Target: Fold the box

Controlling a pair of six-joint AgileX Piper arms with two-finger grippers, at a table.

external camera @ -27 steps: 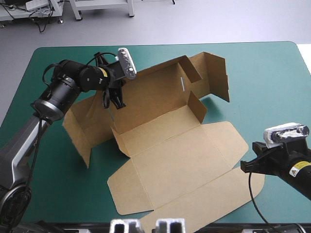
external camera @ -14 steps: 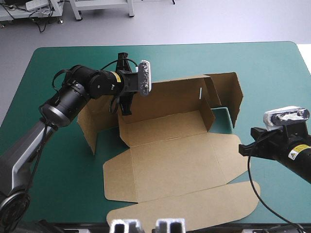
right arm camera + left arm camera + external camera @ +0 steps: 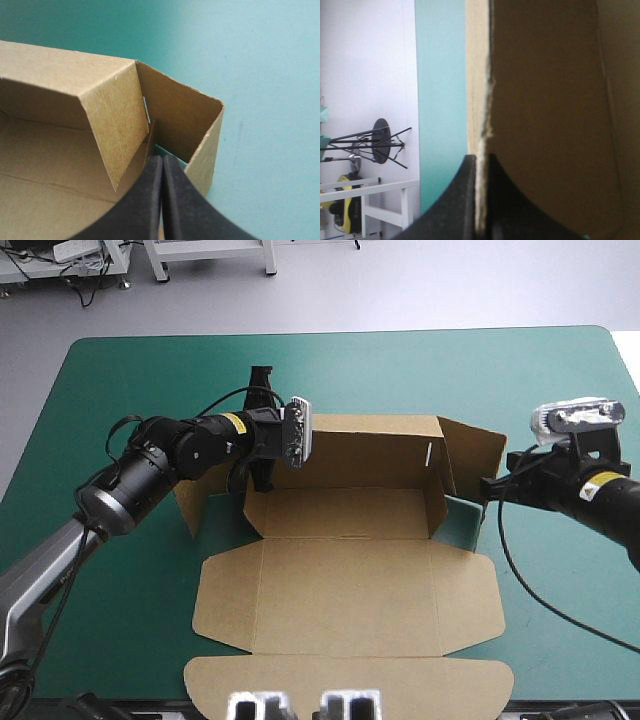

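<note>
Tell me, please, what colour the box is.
The box is plain brown all over; the high view shows it best.

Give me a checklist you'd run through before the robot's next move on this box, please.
1. Left gripper holds the box: ok, it is shut on an edge of the back wall.
2. Back wall upright: ok.
3. Right gripper ready to push: ok, it is shut with nothing between its fingers and points at the right end flaps.
4. Right end flaps tucked: not ok, they stand apart and the teal-green cover shows between them.
5. Left end flaps tucked: cannot tell, they are mostly hidden behind the left arm.
6. Lid lying flat: ok.
</note>
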